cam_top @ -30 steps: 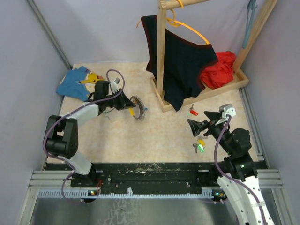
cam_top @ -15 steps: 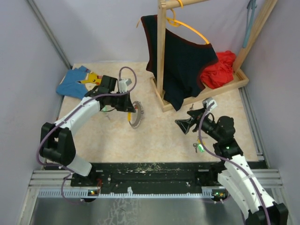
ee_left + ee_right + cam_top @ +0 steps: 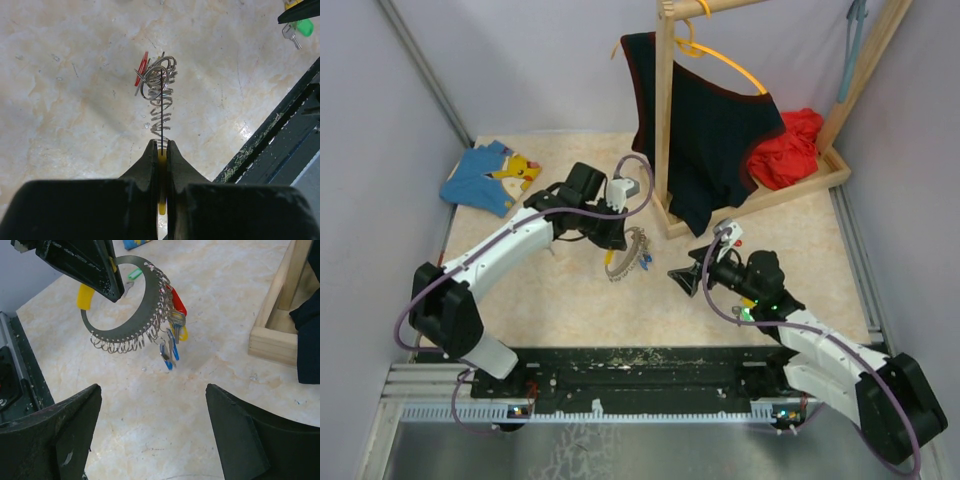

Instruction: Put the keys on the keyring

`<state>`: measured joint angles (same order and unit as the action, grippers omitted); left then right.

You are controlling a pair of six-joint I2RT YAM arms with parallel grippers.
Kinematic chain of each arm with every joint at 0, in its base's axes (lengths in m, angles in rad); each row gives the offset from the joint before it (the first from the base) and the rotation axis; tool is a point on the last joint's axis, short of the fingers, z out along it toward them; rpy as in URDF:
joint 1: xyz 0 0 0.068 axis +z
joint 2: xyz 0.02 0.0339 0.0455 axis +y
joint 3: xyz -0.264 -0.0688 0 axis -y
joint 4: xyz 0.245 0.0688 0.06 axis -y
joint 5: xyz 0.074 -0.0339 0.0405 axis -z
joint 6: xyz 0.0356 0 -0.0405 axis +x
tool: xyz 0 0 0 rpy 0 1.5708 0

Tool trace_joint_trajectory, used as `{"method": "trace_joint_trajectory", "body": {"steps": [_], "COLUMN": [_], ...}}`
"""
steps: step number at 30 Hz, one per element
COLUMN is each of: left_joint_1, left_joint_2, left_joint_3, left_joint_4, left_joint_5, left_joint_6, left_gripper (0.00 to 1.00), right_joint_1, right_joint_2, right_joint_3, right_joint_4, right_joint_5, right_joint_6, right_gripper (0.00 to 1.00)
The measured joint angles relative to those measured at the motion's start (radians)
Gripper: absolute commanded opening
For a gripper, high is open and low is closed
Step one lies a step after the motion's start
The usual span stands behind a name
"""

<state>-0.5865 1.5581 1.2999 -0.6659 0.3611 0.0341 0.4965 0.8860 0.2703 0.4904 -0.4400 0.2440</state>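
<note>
The keyring [image 3: 630,262] is a flat grey ring edged with wire loops, with a yellow grip. It hangs above the floor with my left gripper [image 3: 612,240] shut on that yellow grip [image 3: 161,152]. In the right wrist view the keyring [image 3: 125,332] carries red, blue and yellow tags [image 3: 173,310]. My right gripper [image 3: 152,390] is open and empty, just short of the ring and facing it. A loose green-headed key [image 3: 748,314] lies under the right arm, also visible as the green key [image 3: 301,27]. A red key [image 3: 735,242] lies by the rack.
A wooden rack [image 3: 665,120] with a black garment [image 3: 705,140] on an orange hanger stands at the back right, its base frame [image 3: 272,340] close to my right gripper. Red cloth [image 3: 790,150] lies in the rack. Blue cloth [image 3: 485,175] is back left. Black rail [image 3: 640,365] runs along the near edge.
My left arm has carried the keyring rightward towards the middle. My right arm has swung left, away from the loose keys, to face the ring, its jaws slightly narrower.
</note>
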Motion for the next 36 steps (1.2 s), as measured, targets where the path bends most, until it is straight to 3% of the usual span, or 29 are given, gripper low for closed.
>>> {"method": "trace_joint_trajectory", "body": {"steps": [4, 24, 36], "left_joint_1": [0.000, -0.019, -0.063], "left_joint_2": [-0.012, -0.061, -0.074], "left_joint_3": [-0.001, 0.066, 0.080], "left_joint_4": [-0.002, -0.181, -0.220], "left_joint_5": [0.002, 0.008, 0.007], "left_joint_6": [0.038, 0.238, 0.260], "left_gripper": [0.00, 0.00, 0.00], "right_joint_1": [0.031, 0.193, 0.230], "right_joint_2": [0.055, 0.580, 0.742], "right_joint_3": [-0.027, -0.080, -0.052], "right_joint_4": [0.109, 0.850, 1.048], "right_joint_5": [0.040, 0.071, 0.118], "right_joint_6": [-0.010, -0.185, -0.261], "right_gripper": [0.74, 0.53, 0.47]}}
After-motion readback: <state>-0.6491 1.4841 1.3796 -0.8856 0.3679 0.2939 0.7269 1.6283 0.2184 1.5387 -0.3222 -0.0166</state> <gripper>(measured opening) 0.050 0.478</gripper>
